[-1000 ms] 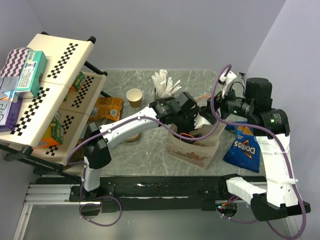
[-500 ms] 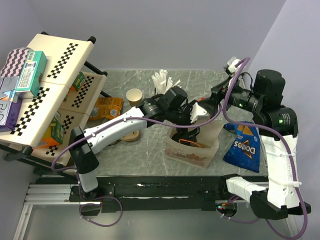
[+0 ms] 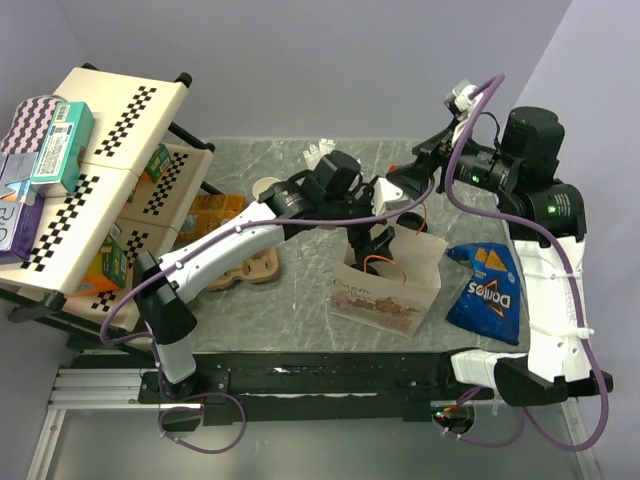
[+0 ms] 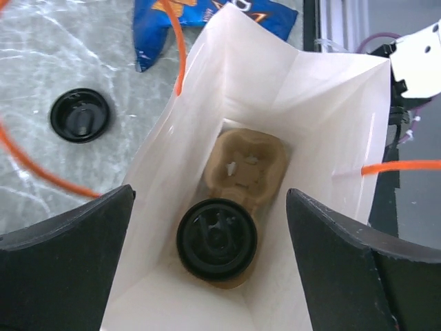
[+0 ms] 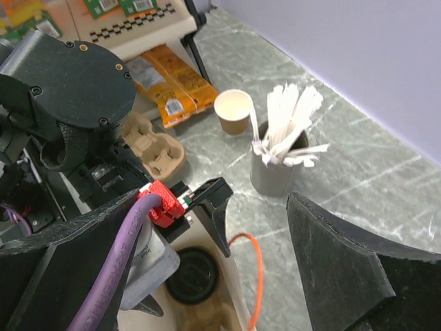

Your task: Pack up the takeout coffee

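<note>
At the far left stands a rack (image 3: pixel 110 165) with checkerboard strips. The print on its boxes is too small to read. Beside it lie orange snack packets (image 5: pixel 169 83), and their writing is also not legible. A cardboard carrier (image 5: pixel 155 148) lies on the table near them.

An open cup (image 5: pixel 234 110) of brown paper, white inside and without a lid, stands just beside a grey cup (image 5: pixel 275 169) full of white sticks.

The left gripper (image 4: pixel 210 207) hangs over the mouth of the paper bag (image 3: pixel 385 295), its claw spread wide and holding nothing. The bag has orange handles and a brown script print that cannot be read. At its bottom sits a second carrier (image 4: pixel 251 162), and in one pocket stands a lidded cup (image 4: pixel 217 238). A loose black lid (image 4: pixel 80 115) lies on the table beside the bag.

The right gripper (image 5: pixel 213 234) is above the bag's edge, its claw also spread and gripping nothing. At the right, a blue bag (image 3: pixel 487 295) reads "Doritos".
</note>
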Controlling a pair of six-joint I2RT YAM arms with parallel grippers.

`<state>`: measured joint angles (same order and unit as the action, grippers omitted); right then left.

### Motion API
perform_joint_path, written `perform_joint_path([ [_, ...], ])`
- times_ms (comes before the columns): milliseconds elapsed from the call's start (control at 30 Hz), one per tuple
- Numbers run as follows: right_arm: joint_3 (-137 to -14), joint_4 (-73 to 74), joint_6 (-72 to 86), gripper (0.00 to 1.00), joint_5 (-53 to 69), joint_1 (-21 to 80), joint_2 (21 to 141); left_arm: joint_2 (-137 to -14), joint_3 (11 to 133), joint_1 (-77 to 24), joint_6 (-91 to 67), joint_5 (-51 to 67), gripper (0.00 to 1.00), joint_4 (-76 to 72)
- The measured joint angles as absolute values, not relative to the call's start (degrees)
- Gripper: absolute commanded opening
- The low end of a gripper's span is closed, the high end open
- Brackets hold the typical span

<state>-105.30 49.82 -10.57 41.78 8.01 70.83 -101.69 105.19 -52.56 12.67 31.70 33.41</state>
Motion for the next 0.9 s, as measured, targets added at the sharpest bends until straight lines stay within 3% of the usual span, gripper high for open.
perform_joint_path([
  [467, -107.04, 43.51, -8.16, 0.9, 41.1, 10.81, 72.95, -98.08, 104.81, -48.31, 20.93, 22.11, 0.99, 33.43],
  [533, -105.23, 41.69, -7.27, 0.9, 40.01, 11.22, 72.58, -97.43, 103.79, -47.2, 22.26, 21.06, 0.96, 33.41],
  [767, -100.09, 33.34, -3.62, 0.9, 37.52, 13.69, 72.47, -95.7, 99.57, -42.26, 20.53, 30.94, 0.85, 29.76],
  [900, -100.18, 30.83, -2.74, 0.9, 37.3, 13.78, 72.49, -95.7, 99.57, -42.02, 16.23, 35.31, 0.84, 27.53],
])
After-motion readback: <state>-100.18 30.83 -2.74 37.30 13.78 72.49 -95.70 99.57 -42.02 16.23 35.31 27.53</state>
